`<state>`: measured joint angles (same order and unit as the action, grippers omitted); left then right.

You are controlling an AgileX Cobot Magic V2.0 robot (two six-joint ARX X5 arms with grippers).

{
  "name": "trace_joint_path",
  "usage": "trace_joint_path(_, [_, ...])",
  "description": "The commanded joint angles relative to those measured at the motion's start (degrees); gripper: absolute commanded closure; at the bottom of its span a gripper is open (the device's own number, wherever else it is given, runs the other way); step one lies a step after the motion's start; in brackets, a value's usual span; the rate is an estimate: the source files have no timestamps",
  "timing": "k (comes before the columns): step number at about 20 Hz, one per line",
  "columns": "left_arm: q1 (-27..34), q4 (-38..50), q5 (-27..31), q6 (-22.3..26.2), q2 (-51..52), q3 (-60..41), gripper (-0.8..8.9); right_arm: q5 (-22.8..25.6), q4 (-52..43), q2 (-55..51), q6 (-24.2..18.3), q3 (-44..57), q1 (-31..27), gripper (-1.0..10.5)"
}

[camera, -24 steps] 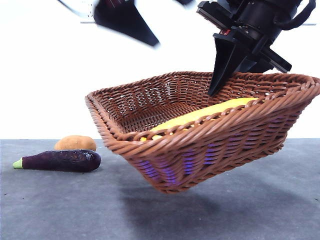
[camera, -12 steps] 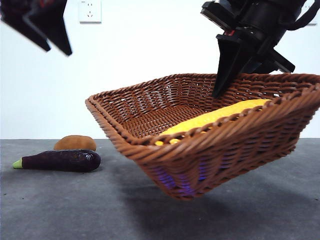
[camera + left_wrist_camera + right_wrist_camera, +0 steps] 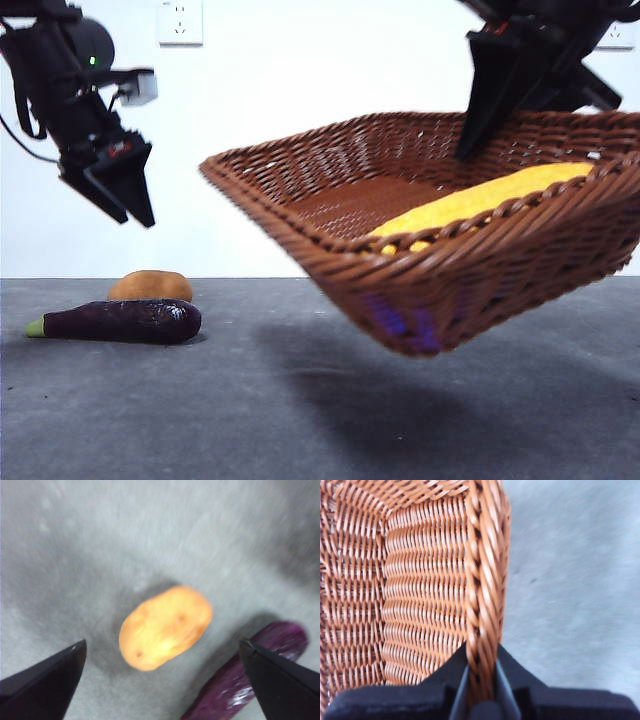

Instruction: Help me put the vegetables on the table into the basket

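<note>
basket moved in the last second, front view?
Yes. The basket, clamped at its rim by the right gripper, has shifted rightward and slightly up, away from the unmoved eggplant and potato.

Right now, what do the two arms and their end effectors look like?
Both arms are black. The left end effector has tapered wedge-shaped jaws, a black cable, a green light and a small white part on its housing. The right end effector has the same dark pointed jaws below a blocky black body.

Black arms, tapered black claws, green indicator light (image 3: 92, 61), black cables.
</note>
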<state>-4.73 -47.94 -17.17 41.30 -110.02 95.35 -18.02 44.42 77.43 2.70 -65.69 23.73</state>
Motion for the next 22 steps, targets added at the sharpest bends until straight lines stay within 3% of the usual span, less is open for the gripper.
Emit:
trace_joint_path(1, [0.87,1.16,-0.35,2.97,-2.97,0.02,2.56,-1.81,-0.52,-1.66,-1.36,0.17,-1.42,9.6])
trace_joint_path(3, [1.11,2.82,0.20,4.57,-4.59,0.02,2.55,-4.15,-0.70,-2.27,-1.62,0.17,-2.73,9.6])
trace_joint_path(7, [1.11,5.40,0.26,7.10,-6.38,0.02,2.55,-4.31,-1.33,-2.27,-1.92,0.17,-2.84,9.6])
trace_joint_path(20, [0.15,6.49,-3.80,8.28,-12.81,0.02,2.56,-4.28,-2.86,-2.27,-1.88,0.17,-2.84,9.6])
trace_joint_path(21, [0.15,6.97,-3.82,7.98,-13.03,0.02,2.82,-4.31,-2.89,-2.27,-1.88,0.17,-2.84,9.6])
trace_joint_path(22, [0.15,7.54,-3.82,7.78,-13.03,0.02,3.97,-4.26,-2.86,-2.27,-1.88,0.17,-2.84,9.6])
